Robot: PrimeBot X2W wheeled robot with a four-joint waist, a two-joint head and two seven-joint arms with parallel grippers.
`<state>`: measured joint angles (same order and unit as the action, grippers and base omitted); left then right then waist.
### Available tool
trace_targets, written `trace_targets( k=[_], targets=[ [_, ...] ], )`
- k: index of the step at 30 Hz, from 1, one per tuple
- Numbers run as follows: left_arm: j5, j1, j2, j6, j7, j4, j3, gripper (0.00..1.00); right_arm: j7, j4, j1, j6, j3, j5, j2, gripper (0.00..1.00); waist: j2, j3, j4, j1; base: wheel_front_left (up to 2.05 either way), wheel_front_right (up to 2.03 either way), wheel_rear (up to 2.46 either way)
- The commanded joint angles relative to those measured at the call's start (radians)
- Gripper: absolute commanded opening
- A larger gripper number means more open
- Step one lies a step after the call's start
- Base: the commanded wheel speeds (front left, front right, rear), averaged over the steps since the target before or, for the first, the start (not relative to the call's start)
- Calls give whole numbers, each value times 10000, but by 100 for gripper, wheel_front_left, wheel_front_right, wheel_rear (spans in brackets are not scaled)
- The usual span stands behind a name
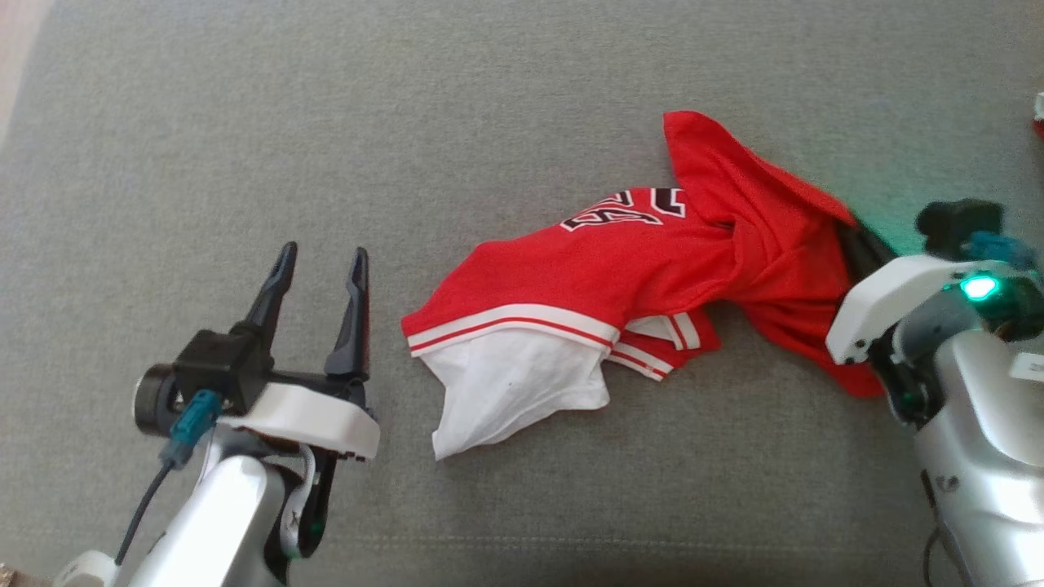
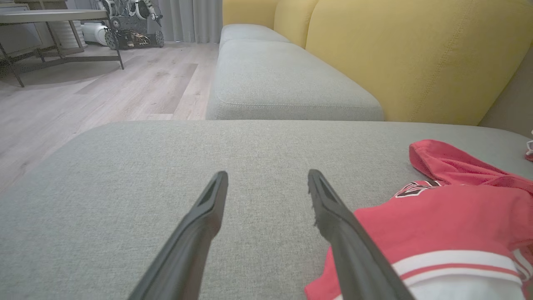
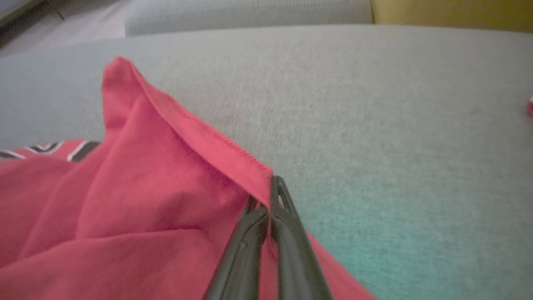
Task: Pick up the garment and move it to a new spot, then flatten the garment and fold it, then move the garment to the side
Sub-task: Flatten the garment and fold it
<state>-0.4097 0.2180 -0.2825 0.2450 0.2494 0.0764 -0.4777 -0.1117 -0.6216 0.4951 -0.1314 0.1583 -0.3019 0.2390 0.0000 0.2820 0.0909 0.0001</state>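
Observation:
The garment (image 1: pixel 652 261) is a red jersey with white and red striped trim, black-and-white lettering and a white lining, lying crumpled on the grey cushion (image 1: pixel 245 122). My right gripper (image 3: pixel 266 200) is shut on the garment's (image 3: pixel 137 187) red hem edge, with cloth pinched between its fingers. In the head view the right gripper (image 1: pixel 856 232) sits at the garment's right end, its fingers mostly hidden by cloth. My left gripper (image 1: pixel 322 261) stands open above the cushion, just left of the garment. The left wrist view has the garment (image 2: pixel 437 225) beside and behind the right-hand finger (image 2: pixel 333 212).
Yellow sofa backrests (image 2: pixel 416 54) rise beyond the grey cushion (image 2: pixel 250 158), with another grey seat cushion (image 2: pixel 283 83) further on. Wooden floor (image 2: pixel 104 91) and a metal-legged table (image 2: pixel 54 16) lie off to the left. A small red-and-white object (image 1: pixel 1039 114) sits at the far right edge.

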Motion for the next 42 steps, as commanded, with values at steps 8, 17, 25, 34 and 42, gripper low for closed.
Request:
trace_targets(
  k=[8, 17, 25, 34, 42],
  targets=[
    [185, 116, -239, -43, 119, -292, 536, 100, 501, 2609, -1654, 7, -1097, -621, -301, 0, 0, -233, -356, -1, 0, 0, 0],
    [197, -79, -315, -22, 121, -380, 597, 100, -265, 5627, -4768, 7, -3112, -1389, -1643, 0, 0, -364, -557, -1, 0, 0, 0],
    [183, -78, -400, -26, 99, -380, 571, 100, -794, 5833, -5744, 7, -3594, -1913, -1880, 100, 0, -422, -609, -1, 0, 0, 0],
    [92, -325, -462, 99, 66, -392, 597, 100, 145, 6707, -5492, 7, -3260, -779, -1886, 100, 0, -837, -643, -1, 0, 0, 0],
    [17, -685, -525, 285, 61, -527, 687, 100, 629, 7841, -5158, 7, -2618, 632, -1837, 100, 0, -1287, -692, -1, 0, 0, 0]
  ],
)
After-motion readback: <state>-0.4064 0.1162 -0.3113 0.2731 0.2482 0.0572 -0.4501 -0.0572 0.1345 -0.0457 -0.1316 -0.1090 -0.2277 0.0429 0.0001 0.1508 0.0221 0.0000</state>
